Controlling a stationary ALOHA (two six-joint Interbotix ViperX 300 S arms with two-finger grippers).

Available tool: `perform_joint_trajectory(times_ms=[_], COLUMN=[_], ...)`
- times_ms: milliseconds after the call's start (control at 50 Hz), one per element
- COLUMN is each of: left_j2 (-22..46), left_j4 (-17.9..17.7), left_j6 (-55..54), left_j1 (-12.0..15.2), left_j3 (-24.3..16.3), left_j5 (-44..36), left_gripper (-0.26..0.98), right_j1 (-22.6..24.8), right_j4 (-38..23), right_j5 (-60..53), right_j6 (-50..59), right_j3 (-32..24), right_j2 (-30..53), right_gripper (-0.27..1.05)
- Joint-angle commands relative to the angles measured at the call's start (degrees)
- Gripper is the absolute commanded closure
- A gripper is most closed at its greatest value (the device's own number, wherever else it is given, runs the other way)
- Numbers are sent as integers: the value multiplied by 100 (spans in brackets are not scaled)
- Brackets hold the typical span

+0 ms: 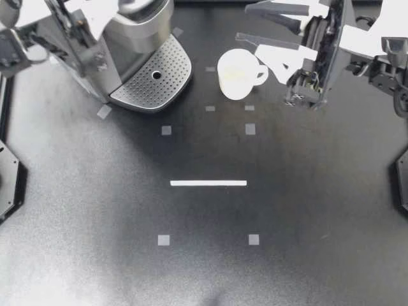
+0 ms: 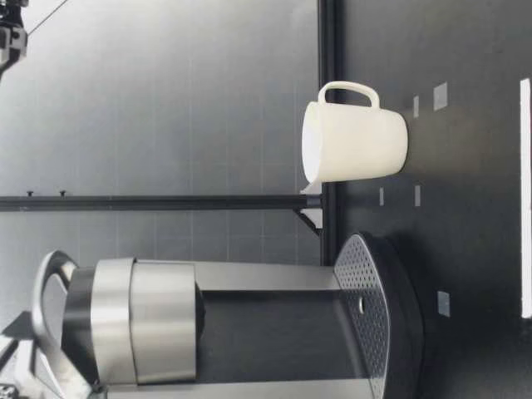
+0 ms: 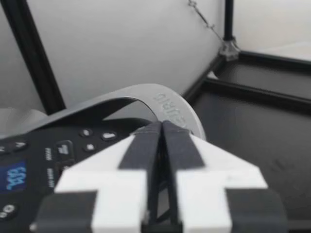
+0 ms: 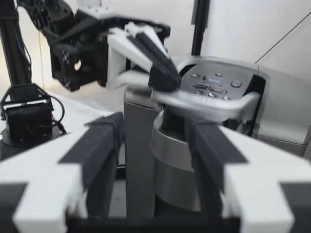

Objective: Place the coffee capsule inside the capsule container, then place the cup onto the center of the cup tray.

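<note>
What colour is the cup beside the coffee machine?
The cup is plain white, clearest in the low view.

A matte black worktop point(image 1: 204, 274) carries a thin white tape strip point(image 1: 208, 183) near its middle. Small grey square markers point(image 1: 164, 240) lie at the strip's 11, 1, 5 and 7 o'clock. A silver-and-black coffee machine point(image 1: 137, 38) stands at the worktop's 11 o'clock, with a small blue lit display point(image 3: 14, 177) on its dark button panel point(image 3: 73, 138). Behind stands a pale grey panelled wall point(image 2: 166, 100), crossed by a black frame rail point(image 2: 166, 202).

Bright, even light; soft shadows
</note>
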Motion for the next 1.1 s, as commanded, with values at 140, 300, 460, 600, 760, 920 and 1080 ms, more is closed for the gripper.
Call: perform_joint_trajectory(times_ms=[140, 300, 460, 600, 760, 920, 1080], left_j2=[246, 220, 167, 202, 193, 193, 88], left_j4=[-26, -26, -26, -325, -1828, -4166, -5704], left_j6=[88, 132, 589, 1538, 3331, 5660, 6565], left_j1=[-26, -105, -272, -387, -686, -1107, -1257], left_j3=[-176, -308, -633, -861, -1204, -1802, -2180], left_j5=[229, 352, 756, 1819, 2681, 3981, 4579], left_gripper=[64, 64, 64, 64, 64, 64, 64], right_j1=[35, 26, 26, -9, -264, -668, -861], right_j4=[18, 18, -18, -97, -105, -158, 18], right_j5=[-35, -9, 642, 2373, 4359, 6012, 7058], right_j6=[-9, -26, -149, -536, -932, -1441, -1837], right_j3=[0, 44, -167, -765, -1468, -1969, -2232], right_j2=[-211, -316, -378, -299, -193, -35, 229], right_gripper=[25, 25, 25, 25, 25, 25, 25])
